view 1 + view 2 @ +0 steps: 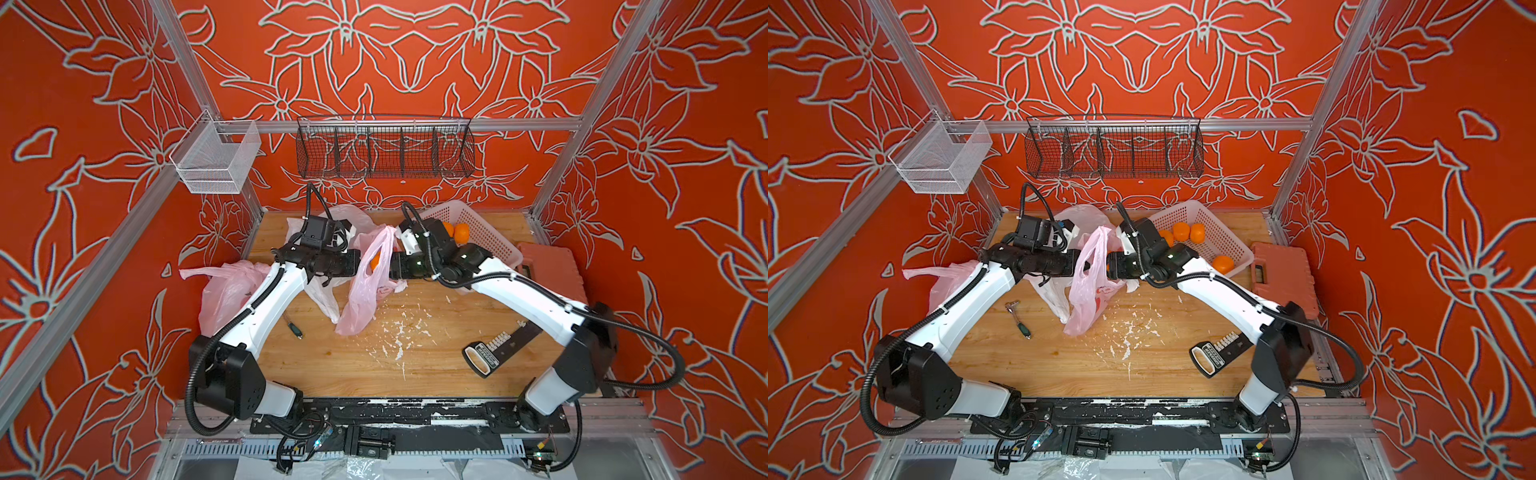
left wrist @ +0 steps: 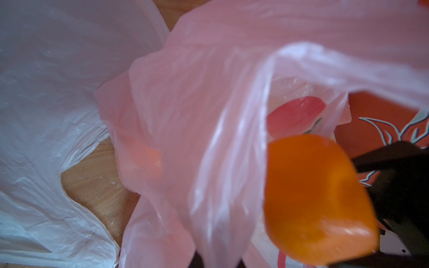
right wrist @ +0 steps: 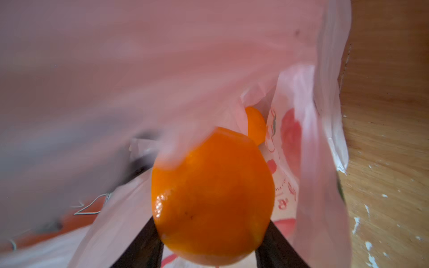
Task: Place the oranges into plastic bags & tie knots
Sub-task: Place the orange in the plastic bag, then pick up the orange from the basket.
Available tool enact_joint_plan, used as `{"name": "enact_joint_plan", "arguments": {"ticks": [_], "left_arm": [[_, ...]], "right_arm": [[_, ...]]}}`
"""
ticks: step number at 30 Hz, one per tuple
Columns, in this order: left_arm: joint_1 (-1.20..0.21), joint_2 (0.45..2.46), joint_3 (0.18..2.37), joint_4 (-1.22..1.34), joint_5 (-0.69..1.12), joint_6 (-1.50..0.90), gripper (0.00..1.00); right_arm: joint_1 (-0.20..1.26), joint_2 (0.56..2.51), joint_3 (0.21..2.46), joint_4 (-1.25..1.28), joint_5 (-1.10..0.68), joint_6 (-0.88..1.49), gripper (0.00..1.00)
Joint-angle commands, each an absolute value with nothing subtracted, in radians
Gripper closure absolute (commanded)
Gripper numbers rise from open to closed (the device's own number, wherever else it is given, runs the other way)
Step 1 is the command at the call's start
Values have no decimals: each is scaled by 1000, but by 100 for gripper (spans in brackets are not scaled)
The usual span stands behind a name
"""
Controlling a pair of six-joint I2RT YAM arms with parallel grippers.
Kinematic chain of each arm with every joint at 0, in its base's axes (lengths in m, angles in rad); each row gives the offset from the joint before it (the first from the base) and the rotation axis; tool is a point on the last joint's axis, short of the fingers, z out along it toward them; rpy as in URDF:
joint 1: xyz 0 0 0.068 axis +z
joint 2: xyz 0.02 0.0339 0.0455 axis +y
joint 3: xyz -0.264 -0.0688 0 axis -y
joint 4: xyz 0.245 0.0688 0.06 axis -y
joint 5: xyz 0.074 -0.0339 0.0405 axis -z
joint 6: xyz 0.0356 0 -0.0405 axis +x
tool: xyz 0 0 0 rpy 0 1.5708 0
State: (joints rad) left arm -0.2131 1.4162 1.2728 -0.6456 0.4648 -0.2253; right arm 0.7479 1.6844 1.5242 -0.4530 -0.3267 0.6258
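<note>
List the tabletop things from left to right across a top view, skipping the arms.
Crumpled pink bag → screwdriver → held-up pink bag → perforated basket → orange tool case.

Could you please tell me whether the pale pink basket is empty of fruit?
No, several oranges lie inside the basket in a top view.

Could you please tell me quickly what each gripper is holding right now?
Left gripper: closed, pinching the pink bag.
Right gripper: holding an orange between its fingers, at the bag's opening.
</note>
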Motion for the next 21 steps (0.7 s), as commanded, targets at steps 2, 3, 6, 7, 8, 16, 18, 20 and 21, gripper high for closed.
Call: {"name": "enact_joint_plan", "arguments": {"ticks": [2,3,6,7,8,16,18,20,21], "left_arm": [[-176,1371,1238,-623,492,-250,100],[-173,1371,1236,-624,495,-250,100],[-165,1367,1233,-624,494,-253,100],[-162,1369,1232,-623,495,-255,100],[-160,1371,1232,-620,495,-259,100],[-161,1409,1255,-616,533,-255,100],[-172,1418,1269,-627,525,-246,100],[-189,1420,1281,-638,502,-236,100],[-193,1418,1284,-640,496,-235,100]], "right_arm": [[755,1750,1606,-408,-370,633,26],[755,1747,1606,-407,-369,629,20],[756,1698,1593,-420,-361,593,12],[755,1669,1578,-427,-352,573,12],[756,1632,1553,-427,-346,550,12],[752,1270,1240,-438,-9,421,16],[732,1219,1191,-452,118,456,17],[670,1220,1188,-501,167,516,16],[638,1232,1195,-518,172,541,17]]}}
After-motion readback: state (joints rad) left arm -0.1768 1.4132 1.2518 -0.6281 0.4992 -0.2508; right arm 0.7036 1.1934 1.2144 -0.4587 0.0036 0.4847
